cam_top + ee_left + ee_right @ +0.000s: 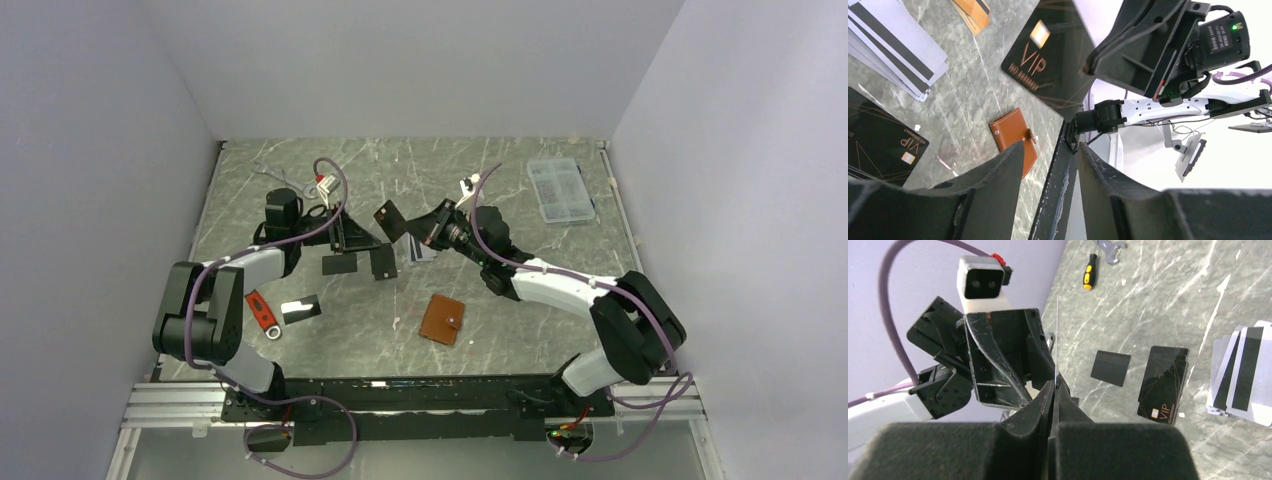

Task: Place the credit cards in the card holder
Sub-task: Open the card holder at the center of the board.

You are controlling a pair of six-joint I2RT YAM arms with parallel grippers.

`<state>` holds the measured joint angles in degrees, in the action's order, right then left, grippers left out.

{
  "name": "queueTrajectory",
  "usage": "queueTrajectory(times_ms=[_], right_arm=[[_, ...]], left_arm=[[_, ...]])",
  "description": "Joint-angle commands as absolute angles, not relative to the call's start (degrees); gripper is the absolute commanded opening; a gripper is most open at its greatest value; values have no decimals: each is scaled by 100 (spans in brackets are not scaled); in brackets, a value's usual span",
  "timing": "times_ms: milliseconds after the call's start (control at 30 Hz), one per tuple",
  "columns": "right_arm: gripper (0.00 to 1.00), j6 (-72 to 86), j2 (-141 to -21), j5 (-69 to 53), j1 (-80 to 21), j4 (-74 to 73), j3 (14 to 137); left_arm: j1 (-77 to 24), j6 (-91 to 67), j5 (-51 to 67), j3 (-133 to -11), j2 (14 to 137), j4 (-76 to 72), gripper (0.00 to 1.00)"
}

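Note:
My right gripper (425, 228) is shut on a black VIP credit card (390, 220) and holds it upright above the table; the right wrist view shows the card edge-on (1056, 335) between the closed fingertips. My left gripper (350, 237) is open and empty, just left of that card, which hangs in front of it (1048, 55). The tan card holder (441, 319) lies closed on the table nearer the arms, also in the left wrist view (1013, 137). More black cards (339, 264) and fanned silver-grey striped cards (1243, 375) lie flat beneath the grippers.
A clear compartment box (560, 188) stands at the back right. A red tool with a ring (262, 312) and a black-and-white card (300, 308) lie at the left. A screwdriver (1089, 276) lies at the back. Orange cards (970, 10) lie by the silver ones.

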<state>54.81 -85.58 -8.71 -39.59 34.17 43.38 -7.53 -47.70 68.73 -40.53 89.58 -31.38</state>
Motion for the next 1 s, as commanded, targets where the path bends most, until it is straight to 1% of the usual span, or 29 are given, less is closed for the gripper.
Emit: queueTrajectory(times_ms=[0,100,167,233,300,400,700,767,967], right_arm=[[0,5384,-8296,-683,-4006,3523,4421],[0,5424,-8369,-710,-4079,3573,4438],[0,5456,-8402,-706,-4128,3615,4450],[0,5454,-8431,-686,-4188,3623,4484],[0,5457,-8441,-656,-4232,3615,4517],[0,5492,-8466,-668,-4274,3671,4518],[0,5560,-8592,-733,-4456,3782,4483],[0,5643,-8640,-805,-4479,3937,4417],[0,5807,-8820,-1169,-4493,4453,4385]], left_arm=[[-729,-4450,6806,-4272,8696,-2732,51],[-729,-4805,6872,-4304,8775,-3047,54],[-729,-5066,6921,-4319,8827,-3314,53],[-723,-5270,6943,-4336,8880,-3547,49],[-721,-5454,6973,-4318,8908,-3791,42],[-706,-5416,6961,-4315,8935,-3752,36],[-508,-5947,7079,-4246,8972,-4414,13],[-457,-6174,7155,-4233,9020,-4707,11],[-404,-7331,7385,-4142,9304,-6244,8]])
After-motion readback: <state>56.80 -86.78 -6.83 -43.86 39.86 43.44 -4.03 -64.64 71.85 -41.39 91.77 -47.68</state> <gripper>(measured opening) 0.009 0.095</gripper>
